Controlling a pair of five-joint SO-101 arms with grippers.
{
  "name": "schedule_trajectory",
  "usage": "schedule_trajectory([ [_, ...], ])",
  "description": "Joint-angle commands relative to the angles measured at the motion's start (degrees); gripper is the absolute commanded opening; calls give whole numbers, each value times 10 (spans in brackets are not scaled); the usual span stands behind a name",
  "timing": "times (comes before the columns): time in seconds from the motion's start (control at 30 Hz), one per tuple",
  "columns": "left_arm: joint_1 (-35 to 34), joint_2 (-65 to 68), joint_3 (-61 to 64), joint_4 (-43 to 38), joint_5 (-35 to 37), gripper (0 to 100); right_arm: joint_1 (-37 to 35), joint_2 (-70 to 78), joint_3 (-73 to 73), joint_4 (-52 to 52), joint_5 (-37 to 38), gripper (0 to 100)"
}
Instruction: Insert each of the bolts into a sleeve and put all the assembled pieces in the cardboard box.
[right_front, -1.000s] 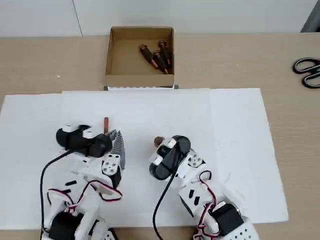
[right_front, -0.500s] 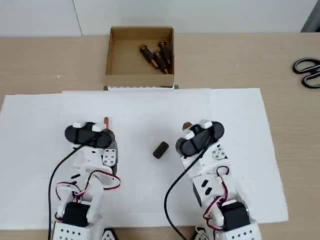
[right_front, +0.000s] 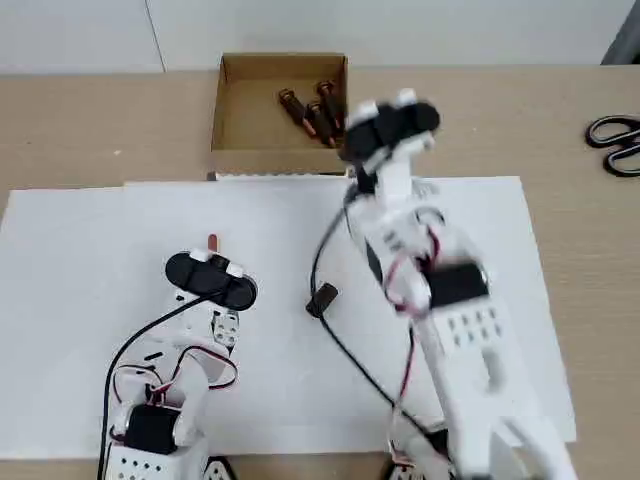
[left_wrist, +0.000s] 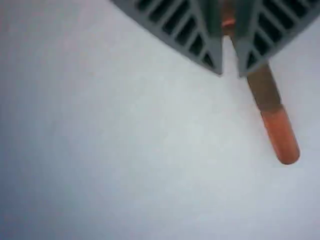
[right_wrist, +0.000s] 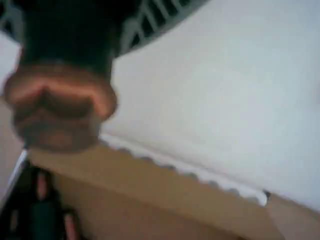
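Orange-tipped bolt (left_wrist: 274, 120) lies beneath the empty left gripper (left_wrist: 229, 65), right gripper (right_wrist: 72, 35) clasping a sleeve (right_wrist: 60, 52).

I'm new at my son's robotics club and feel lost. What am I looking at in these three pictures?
These are two small robot arms standing side by side at a table. One picture looks down from a fixed overhead camera. The other two come from a camera on each arm's wrist, looking past its jaws.

The left arm sits over the white paper, with its jaws empty above an orange-tipped bolt. The right arm stretches out to the cardboard box. Its jaws are shut on a finished piece, a dark sleeve with a bolt's brown head showing.

More finished pieces lie in the box. A spare black sleeve lies on the paper, and scissors lie off to one side.
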Motion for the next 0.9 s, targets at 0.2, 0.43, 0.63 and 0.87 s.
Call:
schedule_trajectory([
  [0.2,-4,-5,-4,-2,6,6,4,403,-455,-16,6,3],
  [0.43,-5,-5,-4,-10,47,6,-3,620,-681,-21,61,3],
  [0.63,-5,-5,-4,-10,47,6,-2,792,-861,-22,98,3],
  [0.87,-5,-5,-4,-9,46,6,-28,910,-1023,51,129,5],
])
